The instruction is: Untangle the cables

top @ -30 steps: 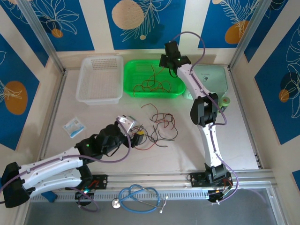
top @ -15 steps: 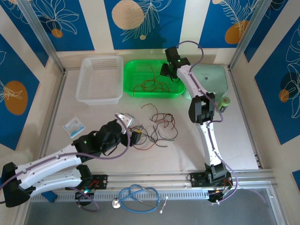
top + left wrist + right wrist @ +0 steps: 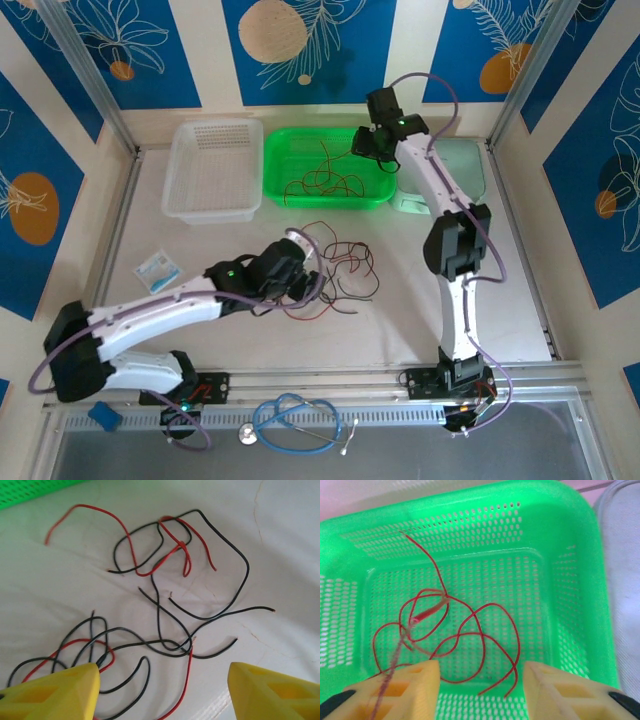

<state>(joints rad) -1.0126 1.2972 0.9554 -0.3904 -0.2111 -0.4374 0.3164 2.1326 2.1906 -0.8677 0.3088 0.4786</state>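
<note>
A loose tangle of red and black cables (image 3: 345, 265) lies on the white table in front of the green basket (image 3: 330, 203). My left gripper (image 3: 297, 280) hovers over the tangle's near left part. In the left wrist view this gripper (image 3: 162, 695) is open, with black cables (image 3: 240, 555) and red cables (image 3: 175, 550) spread ahead of it and nothing gripped. Several red cables (image 3: 320, 180) lie curled in the green basket. My right gripper (image 3: 372, 140) hangs open above the basket's right end (image 3: 480, 690). A blurred red strand (image 3: 427, 611) runs past its left finger (image 3: 400, 690).
A white mesh basket (image 3: 215, 205) stands left of the green one. A pale green lid (image 3: 460, 160) lies at the back right. A small blue-and-white packet (image 3: 155, 270) lies at the left. A blue stethoscope (image 3: 295, 415) rests on the front rail.
My left arm has reached forward and right over the tangle, its jaws narrowing a little. My right gripper has opened, let go of a red cable and shifted toward the front over the green basket.
</note>
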